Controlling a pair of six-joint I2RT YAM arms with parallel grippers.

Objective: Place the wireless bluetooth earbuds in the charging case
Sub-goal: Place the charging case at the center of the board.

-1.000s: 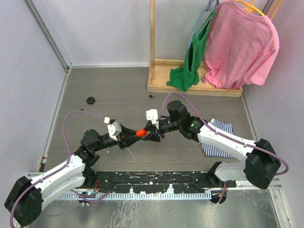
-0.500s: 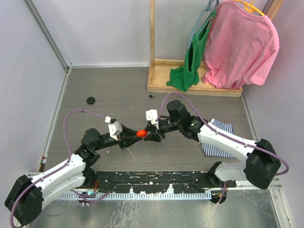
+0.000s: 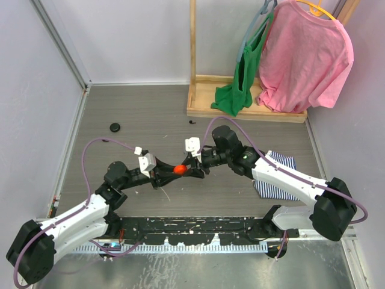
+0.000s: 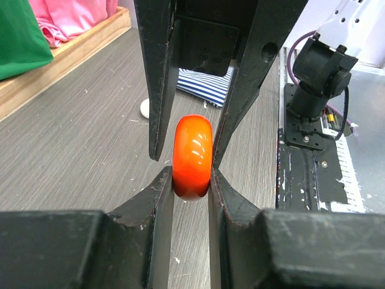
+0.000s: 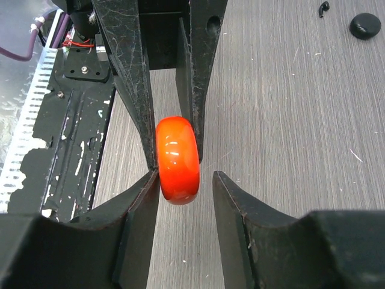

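Note:
A glossy red-orange round charging case (image 3: 179,170) is held on edge above the table between both grippers. My left gripper (image 4: 191,174) is shut on its lower part (image 4: 192,156). My right gripper (image 5: 185,174) is open around the same case (image 5: 177,159): its left finger touches the case and a gap shows on the right. In the top view the left gripper (image 3: 169,173) and right gripper (image 3: 189,169) meet tip to tip. A tiny black piece (image 3: 192,121) lies on the far table. A small white piece (image 4: 145,108) lies near the striped cloth.
A black round disc (image 3: 114,127) lies at the far left, also in the right wrist view (image 5: 365,25). A striped cloth (image 3: 275,173) lies under the right arm. A wooden rack base (image 3: 246,111) with green and pink clothes stands at the back.
Almost nothing. The left wrist has crept slightly toward the right gripper; the red-orange case stays between both grippers.

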